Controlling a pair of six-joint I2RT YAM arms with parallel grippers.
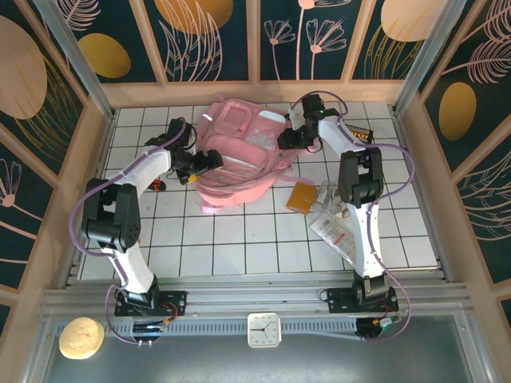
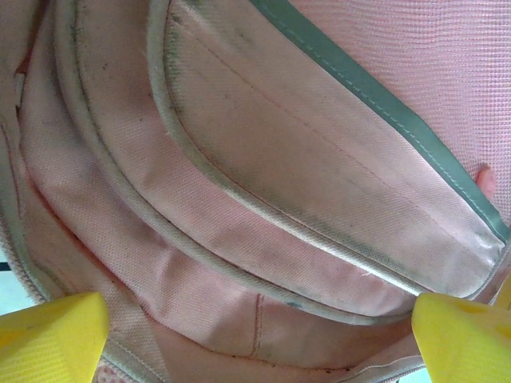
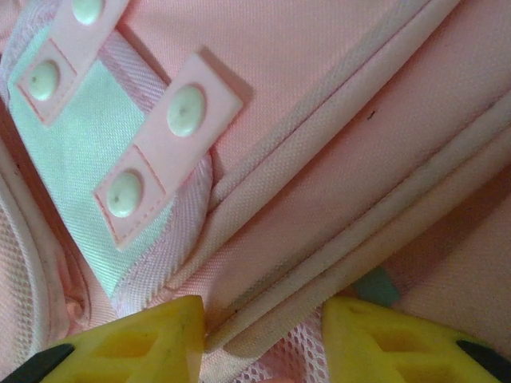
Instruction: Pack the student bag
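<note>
The student bag (image 1: 239,163), a large soft pink backpack, lies on the white tiled table at the back middle. My left gripper (image 1: 209,162) is at the bag's left side. In the left wrist view its yellow fingertips (image 2: 56,335) stand wide apart, open, over pink fabric and grey piping (image 2: 263,159). My right gripper (image 1: 289,137) is at the bag's upper right edge. In the right wrist view its yellow fingers (image 3: 152,343) stand part open around the bag's piped seam folds (image 3: 335,120), beside a pale green patch with pink snap tabs (image 3: 168,136).
A brown flat pouch (image 1: 303,196) and a white printed packet (image 1: 335,231) lie right of the bag by the right arm. A dark pack (image 1: 361,134) sits at the back right, a small red item (image 1: 159,186) at the left. Wooden walls enclose the table.
</note>
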